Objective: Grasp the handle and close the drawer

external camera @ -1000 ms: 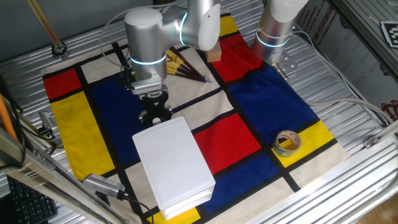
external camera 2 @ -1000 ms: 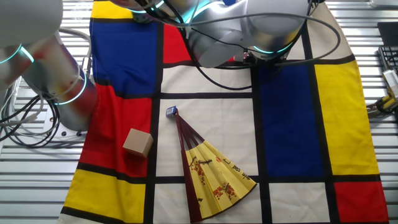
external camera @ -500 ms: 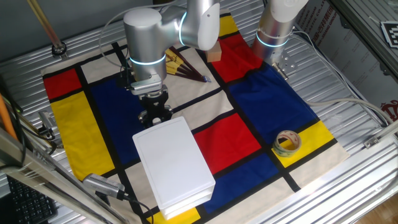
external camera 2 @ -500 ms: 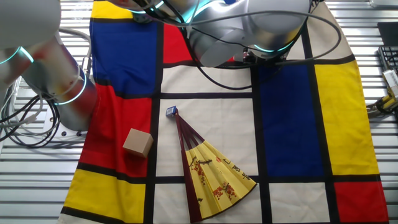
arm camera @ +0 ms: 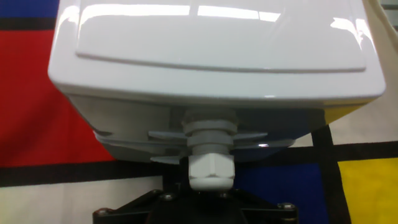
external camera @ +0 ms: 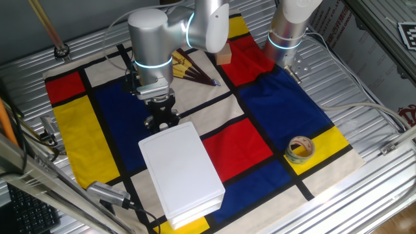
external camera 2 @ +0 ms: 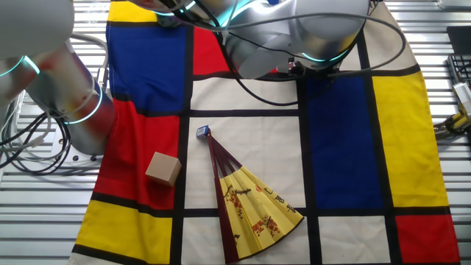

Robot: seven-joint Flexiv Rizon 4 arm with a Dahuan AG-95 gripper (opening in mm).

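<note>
Handle (arm camera: 210, 167): a small white knob that only the hand view shows, jutting from the short front face of the drawer (arm camera: 211, 130), just above the black base of the gripper (arm camera: 208, 202) at the bottom edge of that picture. The fingertips themselves are out of that frame, so whether they are open or closed on the knob cannot be told. In one fixed view the flat white box (external camera: 182, 170) lies on the coloured patchwork cloth (external camera: 279, 104), its near short end touching or just beside the black gripper (external camera: 161, 119) under the silver arm (external camera: 151, 45); the knob and the drawer front are hidden there behind the gripper. That view also shows a roll of tape (external camera: 300, 149) on the yellow patch, well apart from the box. The other fixed view shows neither box nor gripper, only the arm's silver body (external camera 2: 294, 33) across the top, and gives the clear look at a tan wooden cube (external camera 2: 163, 168) and an opened yellow paper fan (external camera 2: 250, 202) lying beside each other on the cloth.
</note>
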